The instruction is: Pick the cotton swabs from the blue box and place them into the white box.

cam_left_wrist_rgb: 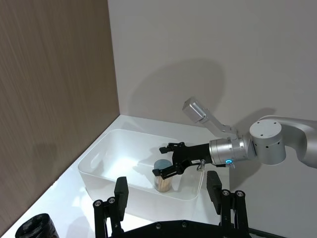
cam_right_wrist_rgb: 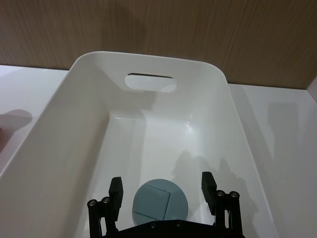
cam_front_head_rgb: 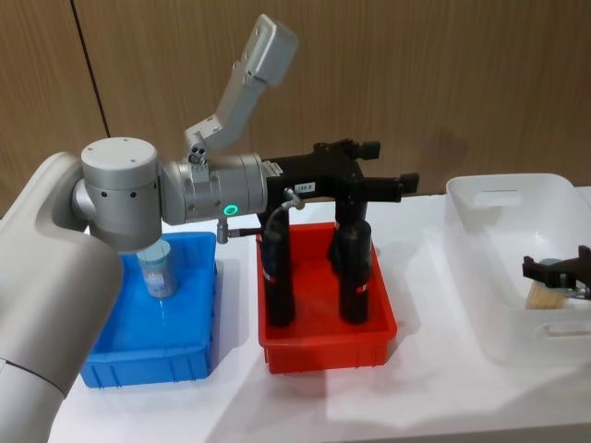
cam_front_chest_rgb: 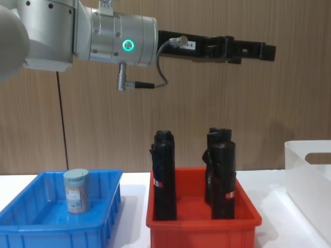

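Right claw [cam_right_wrist_rgb: 162, 179] is spread around a cotton swabs jar [cam_right_wrist_rgb: 159, 201] standing in the white box [cam_right_wrist_rgb: 79, 124] at 3 o'clock. Lift straight up, no bumping. Left claw [cam_front_head_rgb: 392, 164], spread, hangs above the red bin [cam_front_head_rgb: 323, 353].

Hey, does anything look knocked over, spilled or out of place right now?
Nothing stands out. One jar stands upright in the blue box, a second jar upright in the white box between the open fingers of the right gripper. The black cylinders stand in the red bin, nothing spilled. The left gripper hangs open above it.
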